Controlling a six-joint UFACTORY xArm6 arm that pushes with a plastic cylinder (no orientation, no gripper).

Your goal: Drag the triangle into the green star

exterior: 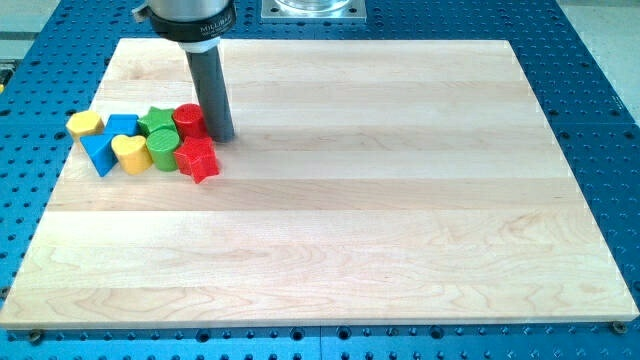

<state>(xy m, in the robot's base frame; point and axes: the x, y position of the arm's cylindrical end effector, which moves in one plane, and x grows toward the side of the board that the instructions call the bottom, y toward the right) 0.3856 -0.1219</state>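
Nearest the camera in the cluster is the red star, lying at the near right edge of a tight huddle of blocks on the far left of the wooden board. Just left of it sit the green cylinder and the yellow heart, and at the near left end the blue triangle. Behind these, farther from the camera, are a yellow block, rounded as far as I can tell, a blue cube, the green star and a red cylinder.

My tip rests on the board just right of the red cylinder, touching or nearly so, and just behind the red star. There is no gripper here to open or close, only the rod, and it holds nothing.

The tip stands on the right side of the pile, while the triangle is on the left side, so I judge it is not yet placed to move that block. The blue cube and yellow heart lie between triangle and green star, which seems to be why the two are near yet apart.

The triangle's long axis runs from far left to near right, with its narrow point toward the near side. A push from its left would send it toward the star.
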